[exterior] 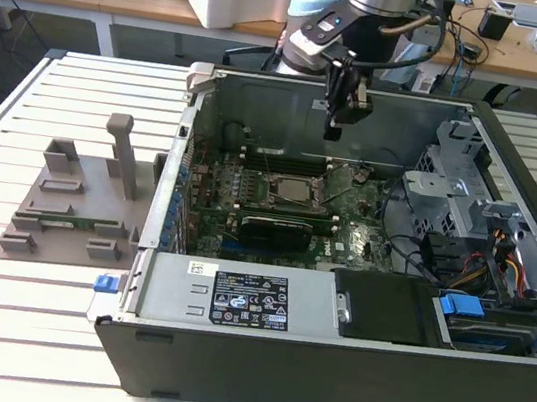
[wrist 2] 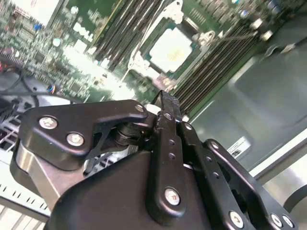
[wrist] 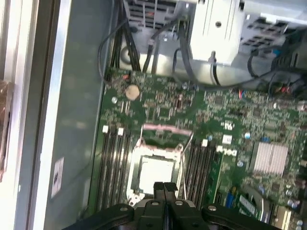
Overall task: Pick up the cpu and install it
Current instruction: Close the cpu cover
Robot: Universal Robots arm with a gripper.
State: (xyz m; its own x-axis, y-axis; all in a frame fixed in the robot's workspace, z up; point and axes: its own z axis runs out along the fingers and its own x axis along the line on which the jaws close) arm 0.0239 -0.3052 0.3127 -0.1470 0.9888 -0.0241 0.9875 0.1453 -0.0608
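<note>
1. The open case (exterior: 323, 376) holds a power supply (exterior: 244, 298) along its near wall.
2. Behind that, a black graphics card (exterior: 280, 228) stands on the board (exterior: 359, 240).
3. The cpu (exterior: 295, 190) lies flat in its socket (exterior: 263, 186), between the memory slots.
4. The gripper (exterior: 333, 125) hangs above the cpu, apart from it, fingers pressed together and empty.
</note>
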